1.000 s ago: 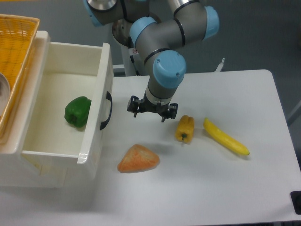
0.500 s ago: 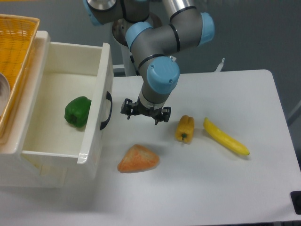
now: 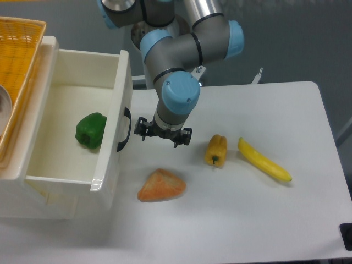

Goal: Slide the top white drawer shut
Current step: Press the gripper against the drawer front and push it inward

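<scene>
Not closed yet: the top white drawer (image 3: 82, 124), a deep glossy cream tray w/ a black arched handle (image 3: 125, 130), sits pulled right out at the table's left, a green bell pepper (image 3: 91, 130) inside it. The black two-finger gripper (image 3: 163, 133) hangs just beside the handle, apart from it, fingers spread, holding nothing. Whole push looks left to do, I'd say. White tabletop (image 3: 264, 209) carries an orange wedge-shaped thing (image 3: 161, 185), a yellow pepper (image 3: 216, 149) & a banana (image 3: 264, 160). Yellow wicker basket (image 3: 16, 66) on the cabinet; grey-blue floor behind.
</scene>
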